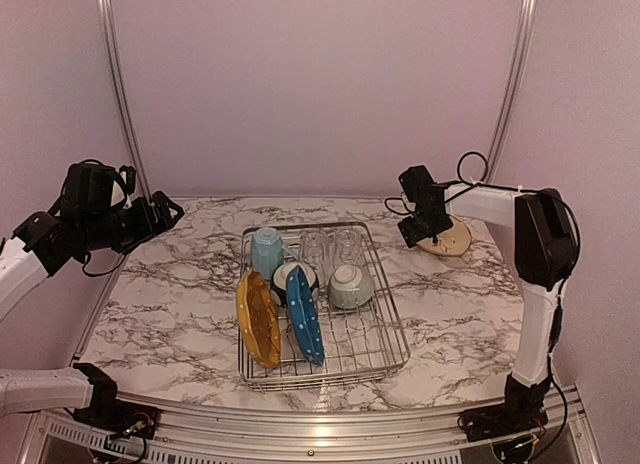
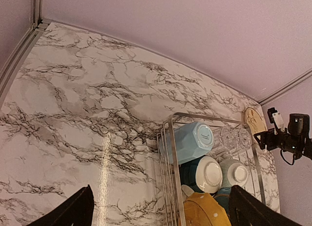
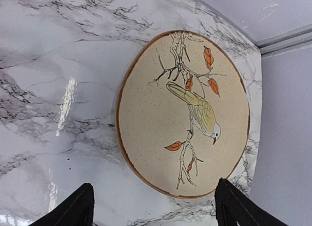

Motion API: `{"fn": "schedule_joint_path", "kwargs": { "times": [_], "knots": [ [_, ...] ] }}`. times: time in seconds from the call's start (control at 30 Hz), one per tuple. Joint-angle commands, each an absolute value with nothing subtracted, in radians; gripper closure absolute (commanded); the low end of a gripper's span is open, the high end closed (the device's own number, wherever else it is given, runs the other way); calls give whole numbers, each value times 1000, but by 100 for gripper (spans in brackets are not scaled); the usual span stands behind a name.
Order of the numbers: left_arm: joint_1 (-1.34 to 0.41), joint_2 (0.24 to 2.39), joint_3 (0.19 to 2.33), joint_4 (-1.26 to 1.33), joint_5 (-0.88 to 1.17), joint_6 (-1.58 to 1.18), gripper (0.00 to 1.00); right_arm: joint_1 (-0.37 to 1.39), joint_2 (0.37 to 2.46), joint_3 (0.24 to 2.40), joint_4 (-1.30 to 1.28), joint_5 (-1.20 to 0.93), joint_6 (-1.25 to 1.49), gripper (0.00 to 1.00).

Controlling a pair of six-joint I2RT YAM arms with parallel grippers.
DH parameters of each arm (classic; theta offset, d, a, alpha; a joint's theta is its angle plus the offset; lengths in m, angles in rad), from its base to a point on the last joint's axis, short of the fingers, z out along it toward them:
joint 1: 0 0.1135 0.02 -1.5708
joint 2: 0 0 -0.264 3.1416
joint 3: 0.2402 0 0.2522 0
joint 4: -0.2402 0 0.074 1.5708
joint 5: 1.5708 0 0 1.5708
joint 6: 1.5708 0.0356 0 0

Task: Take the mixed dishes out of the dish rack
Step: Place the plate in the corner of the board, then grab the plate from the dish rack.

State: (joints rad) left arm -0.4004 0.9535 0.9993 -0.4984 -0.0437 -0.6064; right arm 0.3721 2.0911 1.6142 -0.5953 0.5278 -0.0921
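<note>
**Across the marble table (image 1: 170,304): one plate out, seven pieces left in the rack**

Far left, well apart from the dish rack (image 1: 398,346), find the left gripper (image 1: 168,212) spread wide and empty.

At the rack's front left, note the yellow plate (image 1: 257,319) and the white-dotted blue plate (image 1: 303,316) leaning on edge. Treat both as stiff, glazed, slick and easy to chip. Pinch the upper rim and lift straight up, clear of the wires.

Behind them, take the light blue mug (image 1: 267,251) across its wall. Go gently on the two clear glasses (image 1: 315,249) (image 1: 349,246), probably the lightest and most fragile pieces here. Grip the dark-teal-and-white bowl (image 1: 293,277) and the grey-green bowl (image 1: 350,286) at the rim; expect more weight.

Far right, see the right gripper (image 1: 415,232) parted wide, grasping nothing, over the beige plate (image 3: 183,114), which lies flat near the back right corner.

Use the broad bare marble left of the rack; mind the narrower strip and the table edge at right.
</note>
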Motion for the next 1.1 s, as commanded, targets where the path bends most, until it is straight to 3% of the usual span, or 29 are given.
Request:
{"fn": "schedule_joint_path", "kwargs": {
  "times": [0.0,0.13,0.3,0.43,0.67,0.73,1.07],
  "knots": [
    [-403,955,989,-510,-43,-611,1,369,1921,1505,-559,292,96,17],
    [-402,968,986,-508,-54,-609,1,368,1790,1414,-513,210,173,14],
    [-403,979,978,-495,-61,-611,1,368,1644,1269,-407,139,202,2],
    [-403,983,966,-483,-63,-615,1,365,1531,1118,-307,115,258,1],
    [-403,984,952,-476,-56,-625,1,374,1407,1121,-409,-50,334,10],
    [-403,982,946,-472,-61,-629,1,382,1361,1105,-397,-112,364,6],
    [-403,1000,929,-445,-42,-644,1,550,1293,1126,-390,-252,485,4]
  ]
}}
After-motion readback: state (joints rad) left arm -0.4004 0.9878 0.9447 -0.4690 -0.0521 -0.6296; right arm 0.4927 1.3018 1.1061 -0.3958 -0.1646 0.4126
